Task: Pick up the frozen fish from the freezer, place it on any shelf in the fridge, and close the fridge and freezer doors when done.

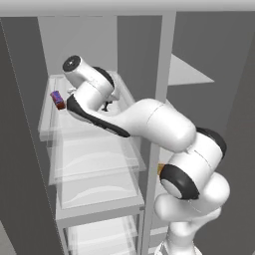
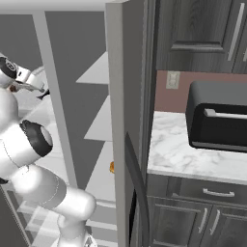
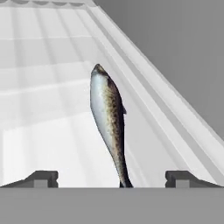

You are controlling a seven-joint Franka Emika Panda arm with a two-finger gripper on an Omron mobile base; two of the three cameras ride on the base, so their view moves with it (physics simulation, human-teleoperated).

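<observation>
Claw astride slim speckled fish

One speckled silver-brown fish lies on the white shelf, and one small purple-and-red packet sits on the upper clear shelf — one of three stacked clear shelves. On the marble counter stands one black boxy toaster oven; the dark cabinets carry several metal handles.
</observation>
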